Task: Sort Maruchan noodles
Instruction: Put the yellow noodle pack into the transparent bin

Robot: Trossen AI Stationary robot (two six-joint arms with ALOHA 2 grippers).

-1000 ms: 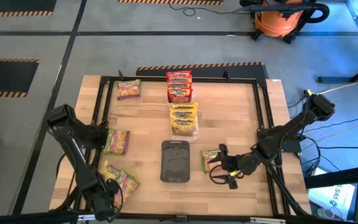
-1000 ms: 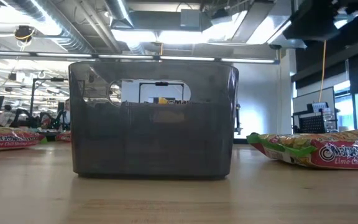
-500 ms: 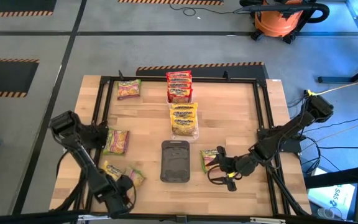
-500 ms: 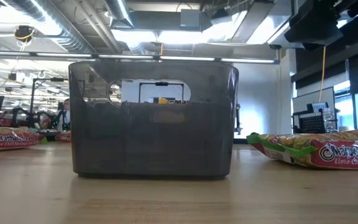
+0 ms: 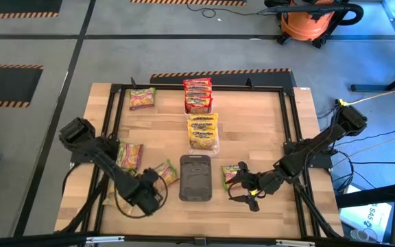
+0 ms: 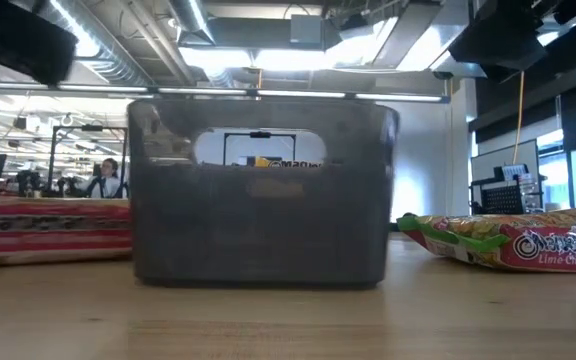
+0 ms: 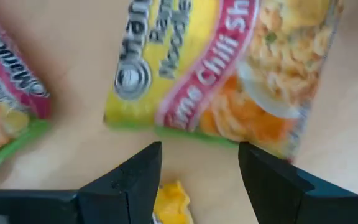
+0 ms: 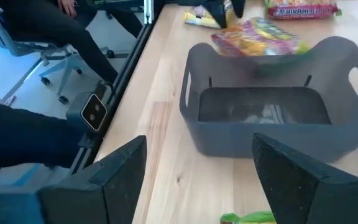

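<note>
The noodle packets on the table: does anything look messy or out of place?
One green-and-pink packet lies askew against the dark bin, near the open left gripper. The red packets and yellow packets sit in tidy stacks.

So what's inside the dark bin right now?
The right wrist view looks down into the bin: its floor is bare, no packets in it yet. The near wall hides a strip of the floor. One green packet lies just outside, against its far rim.
</note>
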